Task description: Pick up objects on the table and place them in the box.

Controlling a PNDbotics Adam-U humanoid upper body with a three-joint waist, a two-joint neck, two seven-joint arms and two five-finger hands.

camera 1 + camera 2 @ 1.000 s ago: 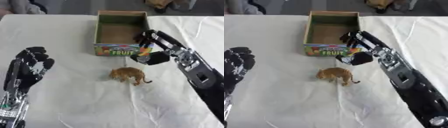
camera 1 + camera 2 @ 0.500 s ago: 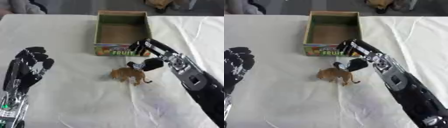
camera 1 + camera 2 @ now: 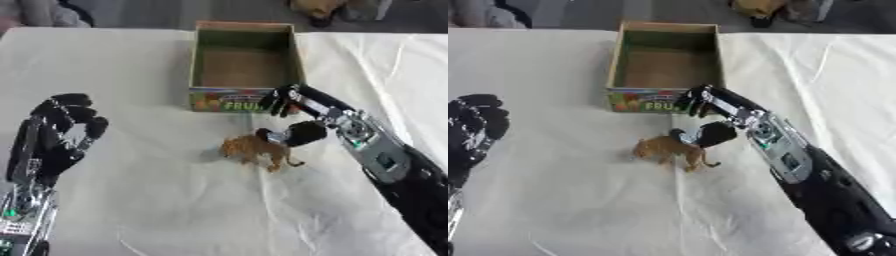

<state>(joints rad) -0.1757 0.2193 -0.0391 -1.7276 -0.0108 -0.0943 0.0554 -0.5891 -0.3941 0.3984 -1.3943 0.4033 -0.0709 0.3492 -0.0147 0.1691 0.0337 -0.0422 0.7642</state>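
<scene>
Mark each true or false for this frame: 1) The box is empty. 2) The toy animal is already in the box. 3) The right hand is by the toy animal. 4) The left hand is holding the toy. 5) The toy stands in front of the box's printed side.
1) True: the box shows only its bare brown floor.
2) False: the toy animal stands on the white tablecloth, outside the box.
3) True: the right hand has its thumb at the toy's back, fingers above it.
4) False: the left hand rests open at the lower left, holding nothing.
5) True.
</scene>
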